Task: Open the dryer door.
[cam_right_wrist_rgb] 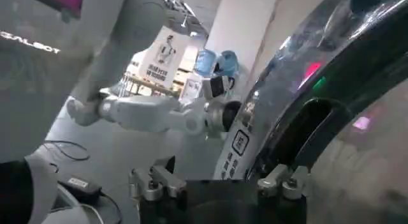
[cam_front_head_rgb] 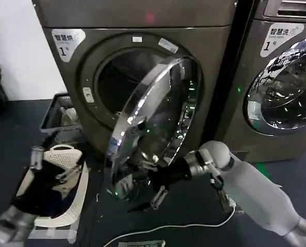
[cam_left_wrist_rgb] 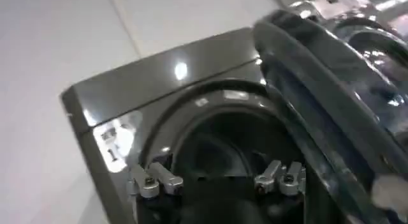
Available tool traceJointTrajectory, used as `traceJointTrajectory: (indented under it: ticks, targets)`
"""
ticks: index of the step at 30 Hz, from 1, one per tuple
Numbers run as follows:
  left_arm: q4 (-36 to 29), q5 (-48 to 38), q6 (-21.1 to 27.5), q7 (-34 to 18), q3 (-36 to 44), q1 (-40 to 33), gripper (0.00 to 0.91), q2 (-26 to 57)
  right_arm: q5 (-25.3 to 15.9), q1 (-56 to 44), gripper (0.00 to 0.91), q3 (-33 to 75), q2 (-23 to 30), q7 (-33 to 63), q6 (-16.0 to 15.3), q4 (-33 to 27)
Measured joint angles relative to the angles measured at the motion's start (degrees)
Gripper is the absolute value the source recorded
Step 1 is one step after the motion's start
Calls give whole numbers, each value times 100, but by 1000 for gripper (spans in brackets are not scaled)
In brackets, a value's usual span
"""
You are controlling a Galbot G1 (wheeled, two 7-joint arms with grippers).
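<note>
Swung partly open, still across part of the dryer mouth, dryer door, its lower chrome edge just ahead of wide-open right gripper, seemingly for pushing; left gripper idle, spread, well aside.

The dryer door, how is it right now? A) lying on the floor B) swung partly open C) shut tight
B: the dryer door stands swung out from the dryer, its dark drum opening shows behind it, and the right gripper is at the door's lower edge.
</note>
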Motion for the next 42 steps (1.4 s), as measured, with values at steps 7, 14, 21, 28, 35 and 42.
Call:
traceJointTrajectory:
  ticks: [7,14,21,28,35,42]
  targets:
    - [275,268,78,53,667,-330,907,239,38,-653,907,1149,-324,7,122,116]
    - [522,412,160,68,1377,-800,907,273,273,-1857,907,2612,-673,223,175,341]
    - [678,458,148,113,1839,-1115,907,395,270,-3416,907,4441,-492,1157,546,655]
    - [815,482,118,142,2271,-1369,907,531,153,-4916,907,6349,-110,1867,1018,824]
    - [1015,550,129,147,2849,-1801,907,633,-1082,-6105,907,7901,531,3590,1152,731]
    - [1272,528,127,155,3547,-2406,907,671,-2155,-6702,907,9110,1012,5860,842,116]
